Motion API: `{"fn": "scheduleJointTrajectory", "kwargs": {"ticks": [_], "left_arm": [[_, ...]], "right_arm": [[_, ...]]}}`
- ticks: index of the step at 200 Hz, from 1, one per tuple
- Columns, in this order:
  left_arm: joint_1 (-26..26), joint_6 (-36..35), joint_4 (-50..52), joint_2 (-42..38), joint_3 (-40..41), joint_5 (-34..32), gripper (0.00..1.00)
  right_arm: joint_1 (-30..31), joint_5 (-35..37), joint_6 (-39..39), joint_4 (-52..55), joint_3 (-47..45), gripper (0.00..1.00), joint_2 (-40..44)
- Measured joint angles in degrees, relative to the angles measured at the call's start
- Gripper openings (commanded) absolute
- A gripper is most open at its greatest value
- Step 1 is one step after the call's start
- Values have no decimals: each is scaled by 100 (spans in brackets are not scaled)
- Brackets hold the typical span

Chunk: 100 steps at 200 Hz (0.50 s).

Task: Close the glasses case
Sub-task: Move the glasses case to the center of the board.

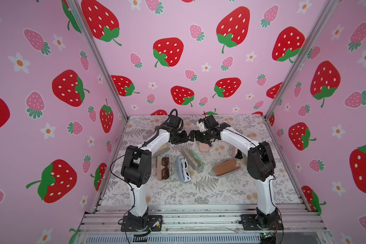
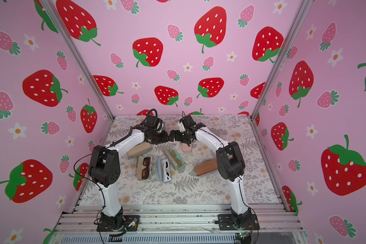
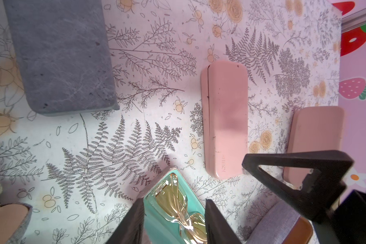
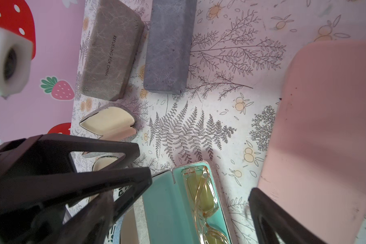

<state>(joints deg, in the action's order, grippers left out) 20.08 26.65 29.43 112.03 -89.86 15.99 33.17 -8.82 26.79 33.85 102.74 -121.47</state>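
Lowest in a top view, the table [image 1: 199, 194] is just bare floral cloth, so that's your free room. Above that sit two open cases, the brown-shades case [image 1: 163, 168] and the white-shades case [image 1: 184, 170]. Next up is the teal case [image 1: 195, 159], mid-frame, still open with yellow glasses inside. I'd guess it's the one to close: its lid props up along the left side and probably wants a nudge rightward. The left gripper [image 3: 173, 202] hangs over one end, partly spread and empty. The right gripper [image 4: 179, 194] is spread wide, also empty. They're nearly tip to tip, so it's tight there. Just past them the pink case [image 1: 203, 147] lies shut.
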Motion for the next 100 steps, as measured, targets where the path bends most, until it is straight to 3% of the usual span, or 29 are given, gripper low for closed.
{"fn": "scheduleJointTrajectory", "kwargs": {"ticks": [100], "left_arm": [[-74, 26, -256, -61, -28, 422, 49]], "right_arm": [[-236, -186, -133, -157, -697, 98, 566]]}}
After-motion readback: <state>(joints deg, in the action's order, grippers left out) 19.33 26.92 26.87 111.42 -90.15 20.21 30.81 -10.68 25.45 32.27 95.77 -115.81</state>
